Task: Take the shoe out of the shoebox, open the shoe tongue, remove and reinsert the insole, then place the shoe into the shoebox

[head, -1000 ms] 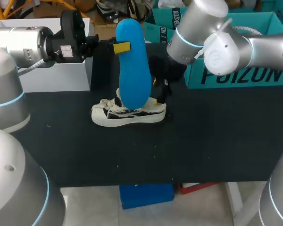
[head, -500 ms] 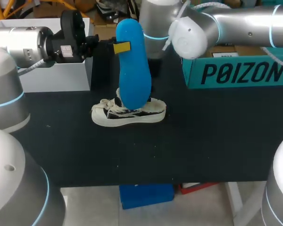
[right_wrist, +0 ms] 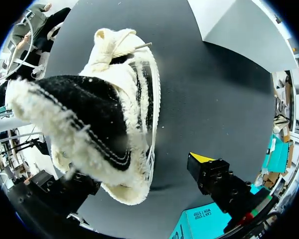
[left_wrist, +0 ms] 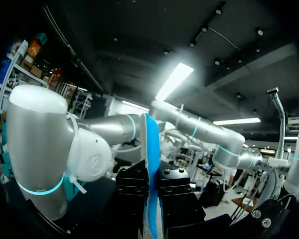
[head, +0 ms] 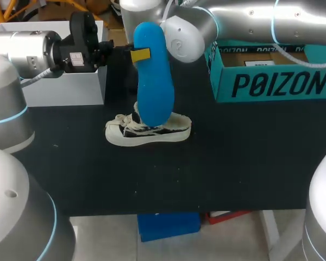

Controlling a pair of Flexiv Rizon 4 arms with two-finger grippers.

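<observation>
Swung leftward, the right arm (head: 186,39) now crosses behind the blue insole (head: 152,81), pinched upright by the left gripper (head: 137,54) over the shoe (head: 148,131) lying on the black table (head: 233,163); the right gripper (right_wrist: 132,174) gapes empty above it. The shoebox (head: 271,82) sits rear right, its back still partly blocked.

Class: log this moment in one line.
left gripper shut on upright blue foam insole | right gripper open over white canvas sneaker | sneaker outside teal cardboard shoebox

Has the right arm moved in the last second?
Yes. In the head view the right arm has swung left to behind the blue insole.
</observation>
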